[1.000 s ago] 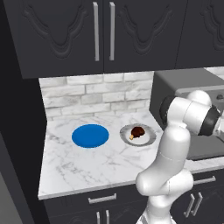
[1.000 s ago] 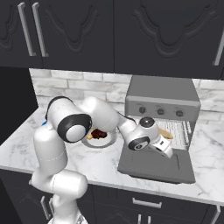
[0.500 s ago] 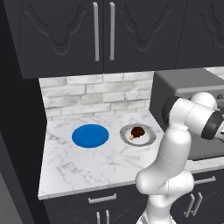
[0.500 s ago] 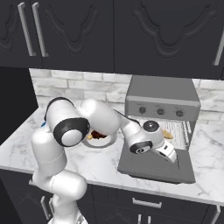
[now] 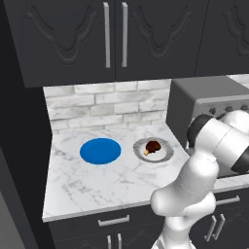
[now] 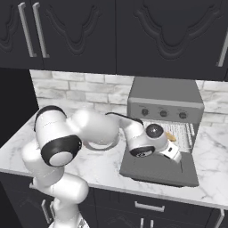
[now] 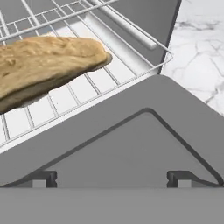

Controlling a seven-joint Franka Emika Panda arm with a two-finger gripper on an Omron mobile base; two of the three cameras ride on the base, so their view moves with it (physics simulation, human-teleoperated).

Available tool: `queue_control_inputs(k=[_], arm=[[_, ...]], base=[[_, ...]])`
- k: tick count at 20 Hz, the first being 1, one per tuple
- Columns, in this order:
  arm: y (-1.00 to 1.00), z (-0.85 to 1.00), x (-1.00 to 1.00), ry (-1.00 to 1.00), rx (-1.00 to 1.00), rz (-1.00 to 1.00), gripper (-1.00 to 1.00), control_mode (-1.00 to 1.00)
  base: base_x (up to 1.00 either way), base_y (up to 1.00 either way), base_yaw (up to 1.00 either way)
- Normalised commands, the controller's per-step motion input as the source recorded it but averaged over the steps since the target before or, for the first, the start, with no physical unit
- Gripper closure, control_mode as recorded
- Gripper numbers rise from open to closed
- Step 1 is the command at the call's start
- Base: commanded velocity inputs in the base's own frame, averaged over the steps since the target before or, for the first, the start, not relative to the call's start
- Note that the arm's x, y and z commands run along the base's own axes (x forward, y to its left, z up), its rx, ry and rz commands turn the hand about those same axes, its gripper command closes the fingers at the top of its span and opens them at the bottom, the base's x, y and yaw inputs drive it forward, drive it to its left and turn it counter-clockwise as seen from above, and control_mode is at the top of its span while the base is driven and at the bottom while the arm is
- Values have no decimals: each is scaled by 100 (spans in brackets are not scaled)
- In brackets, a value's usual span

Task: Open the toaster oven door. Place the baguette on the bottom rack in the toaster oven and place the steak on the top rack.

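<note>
Hand view: gripper [image 7: 112, 179] hanging with jaws spread wide and holding nothing, hovering over the lowered toaster oven door [image 7: 131, 148]; beyond, baguette [image 7: 43, 65] lying on the bottom wire rack [image 7: 109, 81]. Right base view: toaster oven [image 6: 164, 100] standing open. Left base view: steak [image 5: 153, 146] sitting on its plate [image 5: 165, 154], well apart.

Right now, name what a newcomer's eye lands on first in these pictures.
The tan baguette lying on a wire rack inside the toaster oven, with the toaster oven door folded flat onto the counter. The open gripper hangs just above that door. To the left on the marble, the steak sits on a small plate beside a bare blue plate.
</note>
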Motion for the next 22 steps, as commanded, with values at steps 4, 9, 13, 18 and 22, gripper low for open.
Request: queue_control_inputs(k=[4, 9, 13, 18, 22], arm=[[-3, 30, -8, -21, 0, 16, -100, -100], [-3, 16, -15, -31, 0, 19, -100, -100], [-11, 23, -2, -18, -1, 13, -100, -100], [-10, 32, 0, 0, -5, 5, -100, -100], [-23, 33, 0, 0, -2, 10, -100, -100]], base=[[0, 0, 0], [0, 0, 0], [0, 0, 0], [0, 0, 0], [0, 0, 0]])
